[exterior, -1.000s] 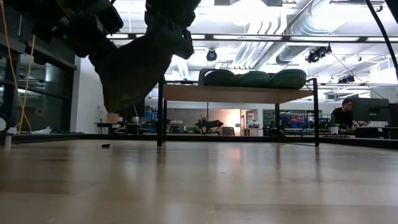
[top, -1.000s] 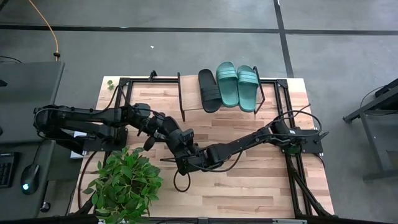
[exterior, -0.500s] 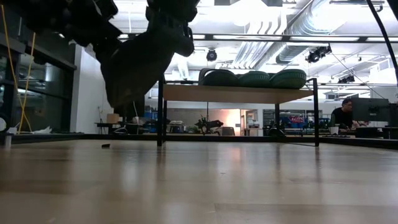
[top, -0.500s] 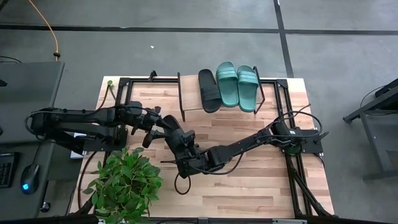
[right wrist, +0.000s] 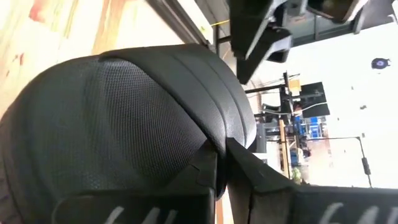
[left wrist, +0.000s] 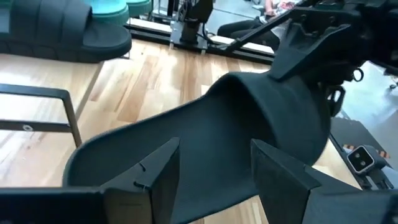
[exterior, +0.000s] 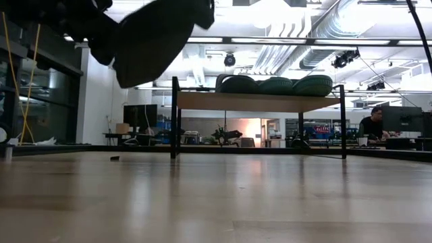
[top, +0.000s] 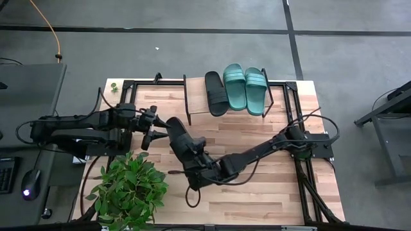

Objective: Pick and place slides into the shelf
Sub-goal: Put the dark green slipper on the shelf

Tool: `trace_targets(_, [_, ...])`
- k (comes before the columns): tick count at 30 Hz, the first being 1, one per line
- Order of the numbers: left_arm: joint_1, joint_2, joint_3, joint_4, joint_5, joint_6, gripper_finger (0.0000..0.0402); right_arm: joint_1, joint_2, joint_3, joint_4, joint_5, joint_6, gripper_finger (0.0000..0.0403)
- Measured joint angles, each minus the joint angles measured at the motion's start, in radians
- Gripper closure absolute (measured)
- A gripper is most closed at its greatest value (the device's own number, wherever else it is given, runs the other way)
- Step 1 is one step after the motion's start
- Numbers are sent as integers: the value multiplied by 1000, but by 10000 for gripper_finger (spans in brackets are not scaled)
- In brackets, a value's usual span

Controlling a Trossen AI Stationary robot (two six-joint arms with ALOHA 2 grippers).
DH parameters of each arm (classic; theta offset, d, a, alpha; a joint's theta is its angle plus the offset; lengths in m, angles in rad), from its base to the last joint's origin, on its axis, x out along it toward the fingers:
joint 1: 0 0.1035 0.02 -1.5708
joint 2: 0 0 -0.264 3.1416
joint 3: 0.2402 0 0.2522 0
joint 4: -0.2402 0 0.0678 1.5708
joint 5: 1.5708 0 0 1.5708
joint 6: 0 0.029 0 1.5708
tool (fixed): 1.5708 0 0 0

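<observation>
- Your right gripper (top: 192, 172) is clamped shut on the strap of the fourth slide, a black rubber sandal (top: 182, 142), and holds it up off the butcher-block tabletop (top: 270, 186).
- What changed: a second ago your left gripper (top: 157, 126) was pinching the heel end of that sandal; now its fingers (left wrist: 154, 177) stand apart on either side of the sole and it has pulled back toward its own side. Handover looks done.
- In the low view the sandal (exterior: 152, 37) hangs higher than it did half a second ago, well clear of the wood.
- From the left wrist view I can't be sure the left fingers are fully off the rubber; they look just apart from it.
- The low wood-plank shelf with thin black metal legs (top: 199, 106) already carries three slides on top: one black (top: 216, 93) and two teal-green (top: 245, 88), side by side.
- Meaning for you: only this one slide is left, and the right arm alone now has it. Next you likely swing it toward the free stretch of plank beside the black one.
- Watch the leafy green potted plant (top: 128, 189) near the left arm.
</observation>
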Motion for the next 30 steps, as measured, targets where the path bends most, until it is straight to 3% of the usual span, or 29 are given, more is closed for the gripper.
trace_targets(16, [0, -6, 0, -13, -33, 0, 224, 42, -55, 0, -35, 138, 10, 402])
trace_targets(24, [-1, -5, 0, -16, -33, -1, 224, -15, -60, 1, -36, 162, 10, 402])
trace_targets(30, [0, -4, 0, -17, -33, -1, 224, -78, -95, 2, -182, 136, 173, 402])
